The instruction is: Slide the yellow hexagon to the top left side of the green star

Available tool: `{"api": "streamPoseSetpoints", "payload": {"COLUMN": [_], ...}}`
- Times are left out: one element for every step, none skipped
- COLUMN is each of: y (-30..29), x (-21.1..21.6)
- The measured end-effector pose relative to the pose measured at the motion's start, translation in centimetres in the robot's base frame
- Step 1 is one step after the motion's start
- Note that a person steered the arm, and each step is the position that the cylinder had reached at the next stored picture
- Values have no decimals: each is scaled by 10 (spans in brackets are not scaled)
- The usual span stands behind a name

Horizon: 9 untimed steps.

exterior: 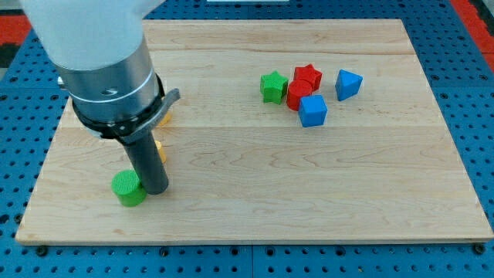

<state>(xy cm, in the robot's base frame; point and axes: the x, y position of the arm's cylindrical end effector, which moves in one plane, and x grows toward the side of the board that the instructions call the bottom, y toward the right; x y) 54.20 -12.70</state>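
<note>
At the view's lower left, my tip [157, 190] is seen touching the green plastic cylinder [127, 188], no grasp being possible for a bare rod; the yellow hexagon [160, 149] stays mostly hidden behind it, well apart from the green star [273, 86], so the slide is judged hardly begun.

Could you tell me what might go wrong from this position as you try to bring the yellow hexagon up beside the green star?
1. My tip rests right beside the green cylinder, so a careless stroke could drag that block along instead.
2. The yellow pieces are mostly hidden behind my arm, so I cannot tell which is the hexagon or where it faces.
3. The green star touches the red star cluster; an overshoot could scatter them.
</note>
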Motion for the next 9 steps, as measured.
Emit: {"api": "streamPoseSetpoints", "payload": {"y": [-22,-24,-26,-27,-27,-27,17,7,-11], "x": [-30,-72,-120,-171,-222,-251,-236,-237,-274]}}
